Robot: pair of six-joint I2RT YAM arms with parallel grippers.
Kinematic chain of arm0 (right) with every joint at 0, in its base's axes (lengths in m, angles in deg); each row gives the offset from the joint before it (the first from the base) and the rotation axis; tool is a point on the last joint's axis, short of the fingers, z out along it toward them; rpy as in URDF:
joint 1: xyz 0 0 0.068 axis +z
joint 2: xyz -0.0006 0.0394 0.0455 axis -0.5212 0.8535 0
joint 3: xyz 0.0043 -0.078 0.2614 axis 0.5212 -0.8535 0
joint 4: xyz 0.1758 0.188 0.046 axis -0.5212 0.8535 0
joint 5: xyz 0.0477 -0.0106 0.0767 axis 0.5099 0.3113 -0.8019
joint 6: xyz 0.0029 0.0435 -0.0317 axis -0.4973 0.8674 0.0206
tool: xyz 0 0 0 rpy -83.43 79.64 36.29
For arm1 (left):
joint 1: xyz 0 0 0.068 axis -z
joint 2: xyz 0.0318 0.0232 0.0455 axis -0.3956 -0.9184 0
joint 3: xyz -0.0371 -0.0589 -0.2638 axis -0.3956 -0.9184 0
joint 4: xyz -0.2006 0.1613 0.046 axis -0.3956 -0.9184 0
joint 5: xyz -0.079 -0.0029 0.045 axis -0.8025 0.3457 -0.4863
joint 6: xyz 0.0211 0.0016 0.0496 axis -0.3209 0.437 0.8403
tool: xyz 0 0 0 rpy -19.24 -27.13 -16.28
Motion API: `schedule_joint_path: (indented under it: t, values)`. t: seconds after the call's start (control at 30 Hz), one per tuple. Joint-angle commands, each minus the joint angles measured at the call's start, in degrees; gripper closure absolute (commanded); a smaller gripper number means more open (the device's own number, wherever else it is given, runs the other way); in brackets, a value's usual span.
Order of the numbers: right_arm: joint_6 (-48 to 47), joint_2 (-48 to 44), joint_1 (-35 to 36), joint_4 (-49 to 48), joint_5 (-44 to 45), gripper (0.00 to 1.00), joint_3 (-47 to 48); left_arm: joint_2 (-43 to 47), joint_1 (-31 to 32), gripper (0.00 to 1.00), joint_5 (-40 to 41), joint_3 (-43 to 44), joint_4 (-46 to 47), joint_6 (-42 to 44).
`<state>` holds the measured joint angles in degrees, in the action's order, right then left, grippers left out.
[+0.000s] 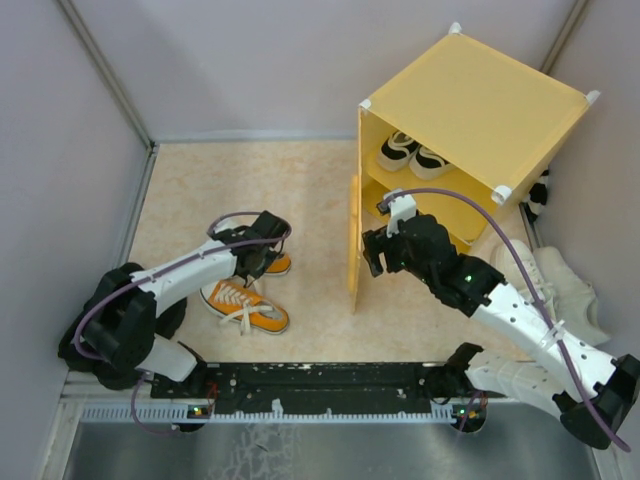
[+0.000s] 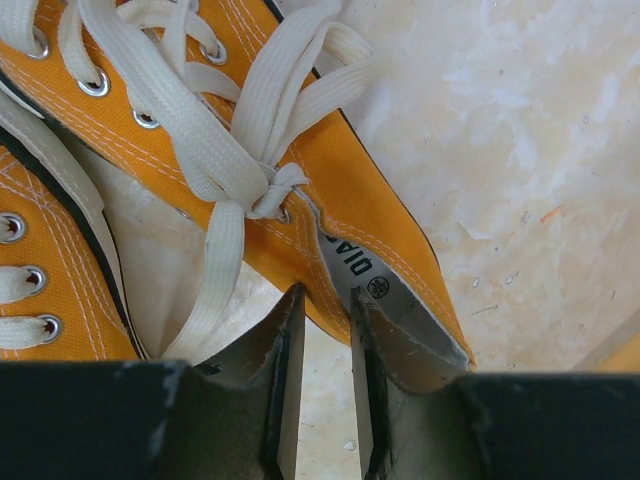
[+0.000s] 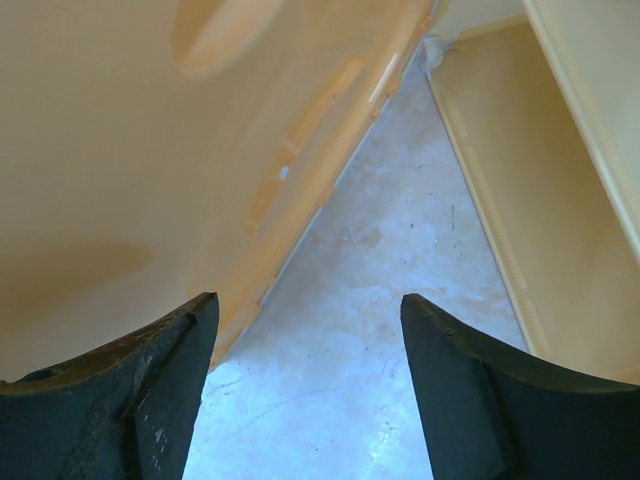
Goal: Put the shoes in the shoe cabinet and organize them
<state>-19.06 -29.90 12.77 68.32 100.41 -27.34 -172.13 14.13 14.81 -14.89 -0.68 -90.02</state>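
Pinching orange shoe (image 2: 345,180), left jaws; right jaws spread by door (image 3: 120,150).

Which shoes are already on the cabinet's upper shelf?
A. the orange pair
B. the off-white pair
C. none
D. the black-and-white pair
D: the black-and-white pair sits on the upper shelf of the shoe cabinet; the orange shoes lie on the floor.
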Motion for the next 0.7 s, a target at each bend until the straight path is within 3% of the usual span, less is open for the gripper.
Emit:
schedule_joint_path:
  t: [0.0, 0.3, 0.33, 0.4, 0.43, 0.67]
  values:
    - [0.16, -0.44, 0.20, -2.89, 0.63, 0.26, 0.17, -0.04, -0.92, 0.71, 0.43, 1.66, 1.10, 1.06]
    - [0.16, -1.16, 0.22, -2.87, 0.88, 0.26, -0.28, -1.66, -1.64, 0.60, -2.86, 1.12, 1.83, 5.33]
    - [0.23, -1.24, 0.20, -2.89, 0.90, 0.26, -0.32, -1.93, -1.59, 0.62, -3.28, 1.13, 1.83, 5.48]
    - [0.25, -1.17, 0.20, -3.02, 0.95, 0.26, -0.34, -2.35, -1.64, 0.82, -4.14, 1.13, 1.70, 5.65]
    - [0.31, -1.21, 0.22, -3.06, 1.04, 0.26, -0.31, -2.37, -1.66, 0.86, -4.45, 1.11, 1.72, 5.79]
    - [0.37, -1.77, 0.20, -3.55, 1.42, 0.26, -0.46, 1.07, -1.65, 0.97, -5.75, 2.57, 0.49, 9.18]
